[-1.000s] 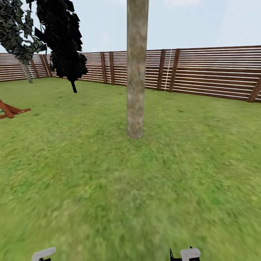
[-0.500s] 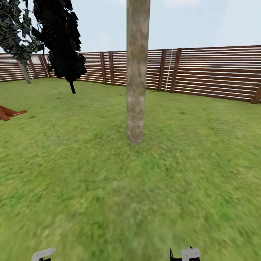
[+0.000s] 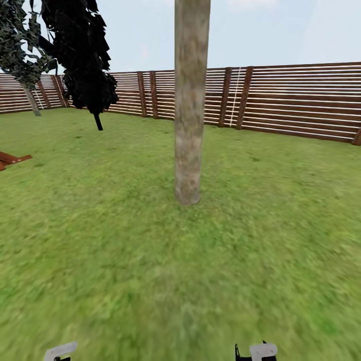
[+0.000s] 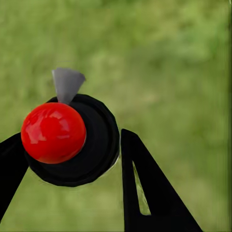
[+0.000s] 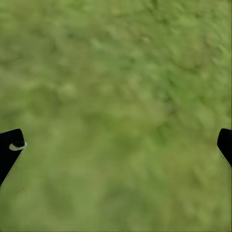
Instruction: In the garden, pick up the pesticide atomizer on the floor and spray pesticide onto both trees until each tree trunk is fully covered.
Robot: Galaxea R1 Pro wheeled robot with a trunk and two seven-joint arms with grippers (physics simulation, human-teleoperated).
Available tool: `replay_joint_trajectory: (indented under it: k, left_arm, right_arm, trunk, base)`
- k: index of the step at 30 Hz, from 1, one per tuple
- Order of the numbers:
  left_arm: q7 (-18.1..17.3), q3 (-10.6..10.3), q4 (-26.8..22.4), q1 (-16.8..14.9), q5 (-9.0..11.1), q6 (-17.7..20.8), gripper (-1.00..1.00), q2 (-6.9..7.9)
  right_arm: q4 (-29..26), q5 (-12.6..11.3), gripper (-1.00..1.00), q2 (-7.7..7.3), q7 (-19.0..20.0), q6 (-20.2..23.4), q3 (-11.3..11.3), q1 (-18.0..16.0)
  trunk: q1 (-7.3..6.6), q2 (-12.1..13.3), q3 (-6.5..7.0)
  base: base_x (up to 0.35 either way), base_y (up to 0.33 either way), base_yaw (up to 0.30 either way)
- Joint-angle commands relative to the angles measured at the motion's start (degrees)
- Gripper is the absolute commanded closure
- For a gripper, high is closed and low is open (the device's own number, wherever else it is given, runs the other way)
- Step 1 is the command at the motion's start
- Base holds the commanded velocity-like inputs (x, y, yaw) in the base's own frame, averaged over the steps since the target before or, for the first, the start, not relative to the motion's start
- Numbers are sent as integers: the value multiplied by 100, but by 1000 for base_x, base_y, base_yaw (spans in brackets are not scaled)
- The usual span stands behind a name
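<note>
Grass of the lawn [image 3: 150, 276] passes blurred under both wrist cameras. The left gripper [image 4: 67, 140] is clenched on a round black body with a red knob and a grey spout, which I take for the pesticide atomizer [image 4: 92, 145]; it sits between the two fingers, touching both. The right gripper [image 5: 116, 140] is released, its fingers wide apart over bare grass.

Compared with a second ago, the whole head picture has shifted. The tree trunk [image 3: 190, 115] is a little larger and its foot lower, and the brown wooden thing [image 3: 10, 159] slides toward the edge. So the robot is rolling toward the tree, not the things moving. The trunk is straight ahead but not yet near, probably too far for spraying. Behind it stand the fence [image 3: 301, 100] and a dark-leaved tree [image 3: 82, 55].
</note>
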Motion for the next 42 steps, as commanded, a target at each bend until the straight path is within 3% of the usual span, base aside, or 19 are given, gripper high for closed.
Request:
replay_joint_trajectory:
  k: [1, 17, 42]
  left_arm:
    - [5, 0, 0, 0, 0, 2, 100, 0]
    - [5, 3, 0, 0, 2, 2, 100, 7]
    - [5, 2, 0, 0, 5, -5, 100, 0]
  right_arm:
    - [0, -1, -100, 0, 0, -1, 0, 0]
    - [0, -2, -100, 34, 0, -1, 0, -1]
    - [0, -2, -100, 39, 0, -1, 0, 2]
  trunk:
    - [0, 0, 0]
    - [0, 0, 42]
    - [0, 0, 51]
  base:
    - [340, 0, 0]
    - [340, 0, -97]
    - [340, 0, -17]
